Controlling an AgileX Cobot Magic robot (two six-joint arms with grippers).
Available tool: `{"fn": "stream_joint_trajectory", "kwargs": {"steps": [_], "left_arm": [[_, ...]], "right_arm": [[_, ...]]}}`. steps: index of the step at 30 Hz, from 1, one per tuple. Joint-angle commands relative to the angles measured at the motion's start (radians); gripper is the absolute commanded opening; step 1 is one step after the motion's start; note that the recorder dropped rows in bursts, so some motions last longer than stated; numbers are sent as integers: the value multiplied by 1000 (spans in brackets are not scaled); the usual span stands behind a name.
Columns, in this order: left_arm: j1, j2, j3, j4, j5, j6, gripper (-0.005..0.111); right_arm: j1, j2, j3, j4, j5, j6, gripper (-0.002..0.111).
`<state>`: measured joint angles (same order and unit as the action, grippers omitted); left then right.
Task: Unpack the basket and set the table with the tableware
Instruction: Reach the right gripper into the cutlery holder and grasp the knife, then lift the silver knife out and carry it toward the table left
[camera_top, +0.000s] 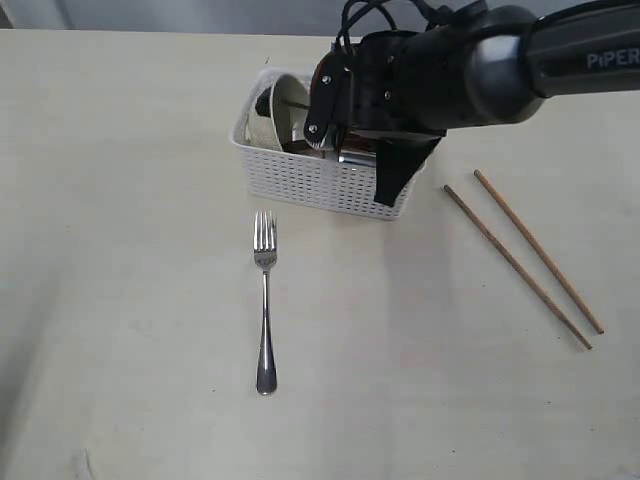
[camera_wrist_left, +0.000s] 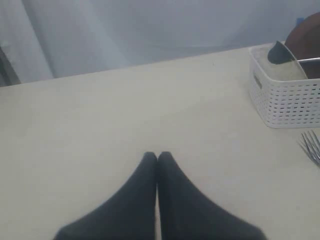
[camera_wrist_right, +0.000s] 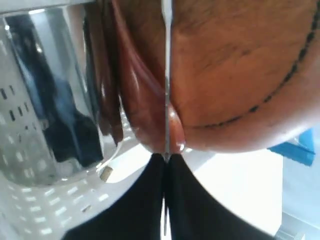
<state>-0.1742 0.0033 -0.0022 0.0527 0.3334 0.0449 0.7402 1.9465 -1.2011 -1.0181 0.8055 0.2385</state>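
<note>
The white basket (camera_top: 320, 180) stands at the back middle of the table (camera_top: 130, 200). My right gripper (camera_top: 388, 190) reaches down into it. In the right wrist view this gripper (camera_wrist_right: 166, 159) is shut on the thin steel knife (camera_wrist_right: 167, 75), seen edge-on against the reddish-brown plate (camera_wrist_right: 235, 65). A reddish-brown spoon (camera_wrist_right: 137, 100) and the steel cup (camera_wrist_right: 50, 100) stand beside it. The cream bowl (camera_top: 275, 110) leans in the basket's left end. The fork (camera_top: 265, 300) and two chopsticks (camera_top: 520, 255) lie on the table. My left gripper (camera_wrist_left: 157, 156) is shut and empty over bare tabletop.
Something blue shows behind the plate. In the left wrist view the basket (camera_wrist_left: 285, 105) and the fork's tines (camera_wrist_left: 312, 145) sit off to one side of my left gripper. The right arm (camera_top: 540, 60) crosses above the basket's right end.
</note>
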Motion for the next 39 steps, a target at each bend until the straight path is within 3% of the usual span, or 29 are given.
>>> {"fn": "stream_joint_trajectory", "kwargs": {"steps": [1, 24, 39], "left_arm": [[2, -3, 2, -1, -4, 0, 0], [2, -3, 2, -1, -4, 0, 0], [2, -3, 2, -1, -4, 0, 0]], "right_arm": [[13, -3, 3, 13, 33, 12, 0], [21, -193, 3, 56, 197, -22, 0], [21, -385, 5, 313, 187, -63, 0]]}}
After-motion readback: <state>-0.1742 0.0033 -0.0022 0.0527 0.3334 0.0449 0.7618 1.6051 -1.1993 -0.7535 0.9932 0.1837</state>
